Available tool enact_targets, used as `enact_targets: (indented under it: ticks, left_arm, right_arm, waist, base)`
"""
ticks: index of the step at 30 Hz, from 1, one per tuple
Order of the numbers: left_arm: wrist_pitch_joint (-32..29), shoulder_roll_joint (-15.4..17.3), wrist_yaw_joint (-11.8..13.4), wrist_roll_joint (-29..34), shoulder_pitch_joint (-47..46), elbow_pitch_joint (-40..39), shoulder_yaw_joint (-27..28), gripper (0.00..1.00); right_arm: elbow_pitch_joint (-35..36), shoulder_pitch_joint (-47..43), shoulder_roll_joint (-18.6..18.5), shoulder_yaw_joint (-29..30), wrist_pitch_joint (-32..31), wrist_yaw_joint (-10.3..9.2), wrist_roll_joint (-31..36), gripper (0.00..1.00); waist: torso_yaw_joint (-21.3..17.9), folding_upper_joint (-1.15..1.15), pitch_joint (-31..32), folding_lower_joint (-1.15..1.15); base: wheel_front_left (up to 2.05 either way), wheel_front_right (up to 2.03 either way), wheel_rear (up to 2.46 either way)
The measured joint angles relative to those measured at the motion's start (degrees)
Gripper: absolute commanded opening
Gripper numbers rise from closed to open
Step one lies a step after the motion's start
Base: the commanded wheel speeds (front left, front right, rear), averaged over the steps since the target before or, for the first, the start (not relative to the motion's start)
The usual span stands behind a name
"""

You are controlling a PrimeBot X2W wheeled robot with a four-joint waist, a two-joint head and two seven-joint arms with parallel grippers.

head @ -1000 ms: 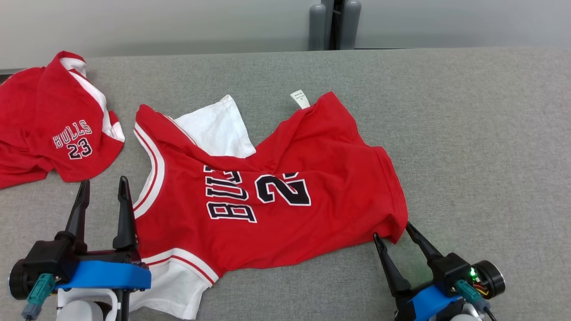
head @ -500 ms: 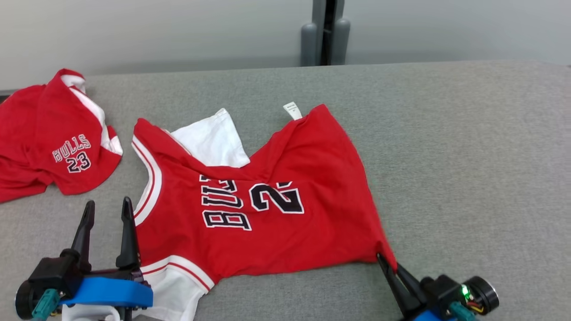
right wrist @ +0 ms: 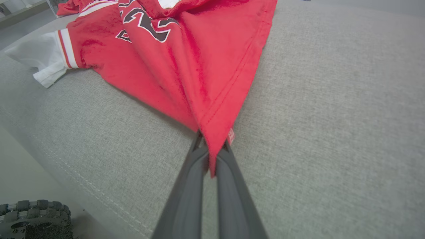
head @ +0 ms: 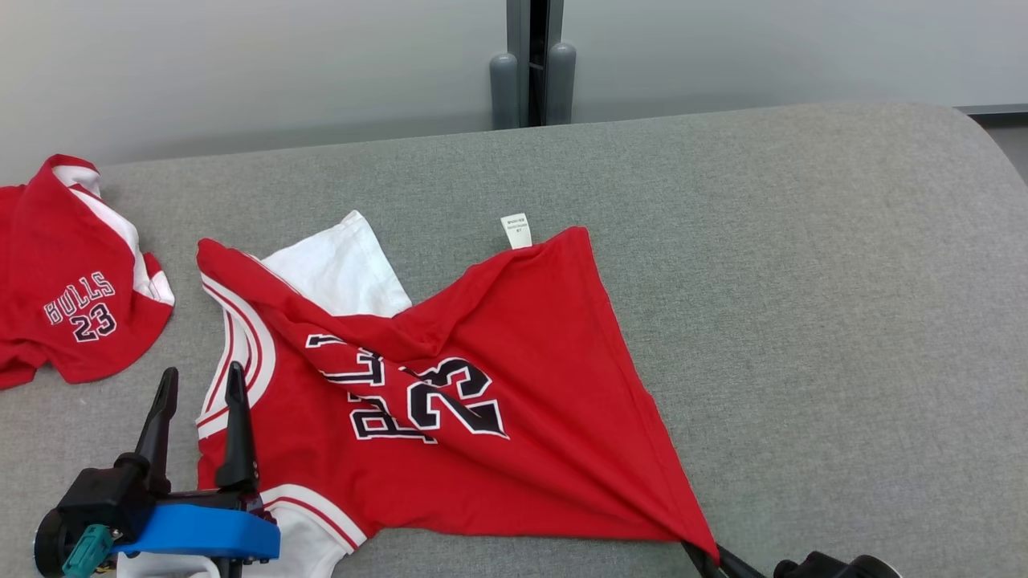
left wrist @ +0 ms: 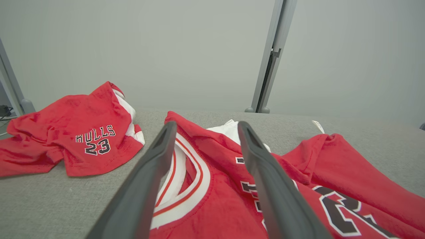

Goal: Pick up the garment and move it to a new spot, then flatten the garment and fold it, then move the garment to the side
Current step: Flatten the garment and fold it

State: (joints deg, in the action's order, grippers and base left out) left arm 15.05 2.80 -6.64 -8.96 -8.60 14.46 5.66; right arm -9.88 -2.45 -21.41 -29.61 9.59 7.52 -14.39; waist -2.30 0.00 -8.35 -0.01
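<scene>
The garment (head: 482, 385) is a red jersey with white sleeves and "23" in black, lying crumpled on the grey table (head: 803, 281). Its lower hem corner is drawn out to a point at the near right. There my right gripper (head: 711, 558) is shut on it. The right wrist view shows that gripper (right wrist: 212, 142) pinching the red hem of the garment (right wrist: 186, 59) just above the table. My left gripper (head: 201, 371) stands open at the garment's neckline, on the left. In the left wrist view the left gripper (left wrist: 206, 126) hangs above the white-trimmed collar of the garment (left wrist: 219, 199), holding nothing.
A second red piece of clothing (head: 72, 321) marked "BULLS 23" lies at the far left and also appears in the left wrist view (left wrist: 76, 132). A grey post (head: 530, 72) stands behind the table. The table's front edge and a robot wheel (right wrist: 33, 215) are close to my right gripper.
My right gripper has shut on the hem corner and pulled it toward the near right, stretching the garment into a point. The head camera has shifted. The left gripper stays open.
</scene>
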Motion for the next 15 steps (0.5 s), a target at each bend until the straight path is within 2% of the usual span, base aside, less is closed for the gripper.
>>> enact_targets:
  ticks: [1, 9, 15]
  left_arm:
    - [0.0, 0.0, 0.0, 0.0, 0.0, 0.0, 0.0, 1.00]
    - [0.0, 0.0, 0.0, 0.1, -0.4, 0.0, 0.5, 1.00]
    - [0.0, 0.0, 0.0, 0.4, -1.0, -0.2, 0.5, 1.00]
  right_arm:
    - [0.4, -0.1, -0.1, 0.2, 0.0, 0.00, -0.3, 1.00]
    - [3.0, 0.6, -0.5, 7.7, 2.1, 0.00, 2.8, 1.00]
    - [5.1, 6.8, -0.5, 14.3, 3.0, 0.00, 7.5, 1.00]
  waist:
    - [-0.1, 0.00, -0.1, 0.00]
    - [0.0, 0.00, -0.8, 0.00]
    - [1.1, 0.00, -1.4, 0.00]
  base:
    - [0.00, 0.00, 0.00]
    - [0.00, 0.00, 0.00]
    - [0.00, 0.00, 0.00]
